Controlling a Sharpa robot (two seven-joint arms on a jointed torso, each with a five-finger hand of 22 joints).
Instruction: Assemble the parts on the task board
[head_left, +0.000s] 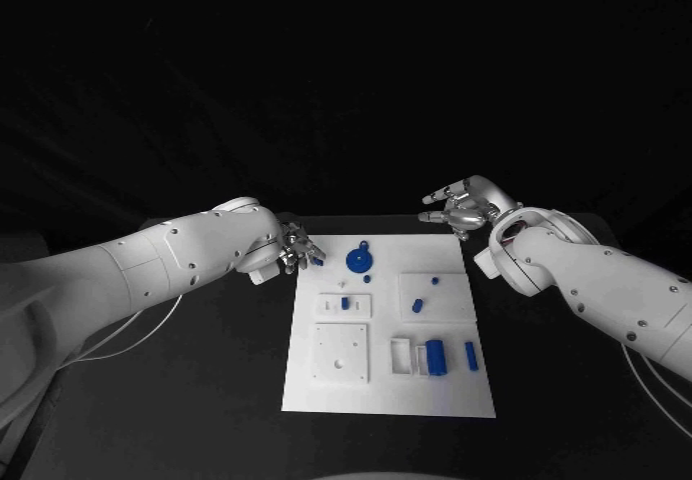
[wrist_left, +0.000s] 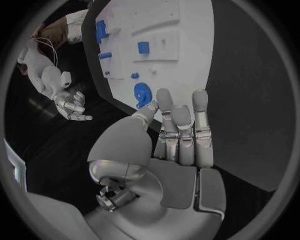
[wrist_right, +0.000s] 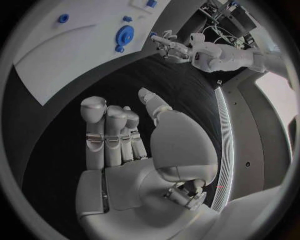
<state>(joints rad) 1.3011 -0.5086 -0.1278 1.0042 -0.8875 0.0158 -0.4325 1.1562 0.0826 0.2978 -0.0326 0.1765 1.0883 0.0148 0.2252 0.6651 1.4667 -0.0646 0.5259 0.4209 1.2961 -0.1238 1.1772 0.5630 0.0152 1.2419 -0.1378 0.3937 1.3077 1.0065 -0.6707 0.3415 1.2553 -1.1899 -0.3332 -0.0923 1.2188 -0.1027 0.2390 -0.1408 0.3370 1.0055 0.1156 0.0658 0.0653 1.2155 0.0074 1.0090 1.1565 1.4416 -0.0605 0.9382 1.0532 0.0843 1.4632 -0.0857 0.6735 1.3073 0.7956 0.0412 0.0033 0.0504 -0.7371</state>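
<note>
Head view first, operator: your left hand (head_left: 293, 250) sat at the far left corner of the task board (head_left: 320, 391), thumb and fingertips closed on a small blue piece; your left wrist view showed the palm (wrist_left: 181, 135) itself clear with the fingers straight and side by side. Just to that hand's right, on the board, lay the round blue part (head_left: 359, 262), close to the fingertips but not touched. Nearer you from it stood a small blue peg (head_left: 415, 305) on a raised white block, and at the board's near end two upright blue pieces (head_left: 436, 357) stood by a white holder. Your right hand (head_left: 460, 208) hovered off the board's far right corner over the black table (head_left: 202, 400), spread and empty. You could read no writing or labels anywhere.
</note>
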